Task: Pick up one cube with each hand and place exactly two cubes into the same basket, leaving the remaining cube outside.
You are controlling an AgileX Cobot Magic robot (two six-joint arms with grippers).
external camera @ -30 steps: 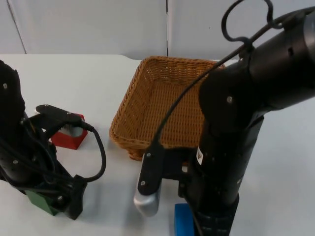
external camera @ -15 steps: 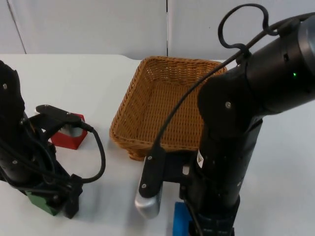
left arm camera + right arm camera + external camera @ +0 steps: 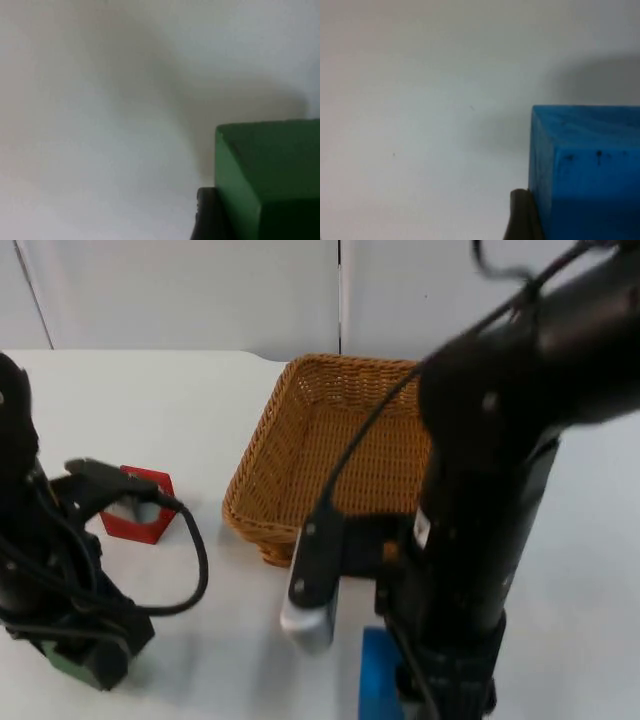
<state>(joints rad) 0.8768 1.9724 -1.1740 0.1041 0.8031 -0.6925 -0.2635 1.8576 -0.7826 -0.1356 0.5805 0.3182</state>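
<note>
Change since a second ago: both arms have shifted. In the top view the left arm has moved toward the near-left of the table, and the right arm has risen and swung, so more of the blue cube (image 3: 378, 680) shows beneath it. The red cube (image 3: 137, 504) is more uncovered than before; it has not moved.

Left gripper (image 3: 85, 660): low at the near-left of the table, with the green cube (image 3: 60, 659) at its tip. In the left wrist view the green cube (image 3: 270, 175) sits right against a black fingertip (image 3: 210, 215), shadow on the table just behind. Clamped on the cube, as far as I can judge.

Right gripper (image 3: 440, 695): near edge of the table, in front of the basket (image 3: 300, 440). In the right wrist view the blue cube (image 3: 587, 170) is pressed against the fingertip (image 3: 522, 215). Judged clamped on it.

Basket: wicker, mid-table, nothing inside yet.

Red cube: on the table left of the basket, apart from it; the natural one to leave out.

Meaning for task: both grasps look made and the lift appears to be starting; carrying both cubes to the basket is still to do.

Writing: a small white label on the right arm (image 3: 490, 490), too small to read. No brands legible.
</note>
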